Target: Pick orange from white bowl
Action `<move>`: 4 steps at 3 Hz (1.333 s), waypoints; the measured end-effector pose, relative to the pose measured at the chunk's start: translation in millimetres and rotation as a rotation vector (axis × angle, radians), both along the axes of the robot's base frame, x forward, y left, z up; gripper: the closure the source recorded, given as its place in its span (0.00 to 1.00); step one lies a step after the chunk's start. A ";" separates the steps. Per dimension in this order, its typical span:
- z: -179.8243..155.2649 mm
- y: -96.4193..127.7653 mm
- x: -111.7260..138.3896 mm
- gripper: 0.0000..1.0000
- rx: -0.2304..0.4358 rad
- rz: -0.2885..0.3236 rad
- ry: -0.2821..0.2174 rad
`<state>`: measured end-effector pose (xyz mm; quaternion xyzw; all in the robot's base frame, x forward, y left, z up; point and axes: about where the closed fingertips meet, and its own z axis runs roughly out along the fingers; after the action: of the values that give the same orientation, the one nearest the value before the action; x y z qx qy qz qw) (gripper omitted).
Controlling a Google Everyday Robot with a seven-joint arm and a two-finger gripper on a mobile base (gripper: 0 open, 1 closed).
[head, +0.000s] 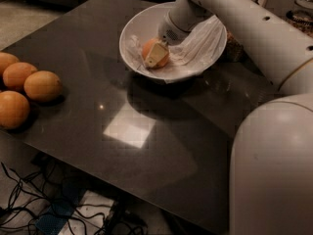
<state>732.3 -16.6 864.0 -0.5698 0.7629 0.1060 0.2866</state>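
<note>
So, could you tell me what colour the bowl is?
White bowl, camera view; gripper inside, at orange.

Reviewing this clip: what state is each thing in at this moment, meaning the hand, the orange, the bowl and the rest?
hand: lowered into the white bowl, right at the orange.
orange: inside the bowl, partly covered by the hand.
white bowl: upright on the table.
white sheet: crumpled, lying against the bowl's right side.
four orange-yellow fruits: grouped at the table's left edge, away from the hand.
</note>
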 end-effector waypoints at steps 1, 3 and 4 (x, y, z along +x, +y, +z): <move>1.7 2.5 -2.6 0.99 0.023 0.030 0.005; 53.9 -14.3 -14.0 1.00 0.231 0.120 -0.035; 81.9 -34.9 -19.2 1.00 0.291 0.132 -0.080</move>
<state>713.1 -51.4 945.9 -0.5750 0.6882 0.2112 0.3886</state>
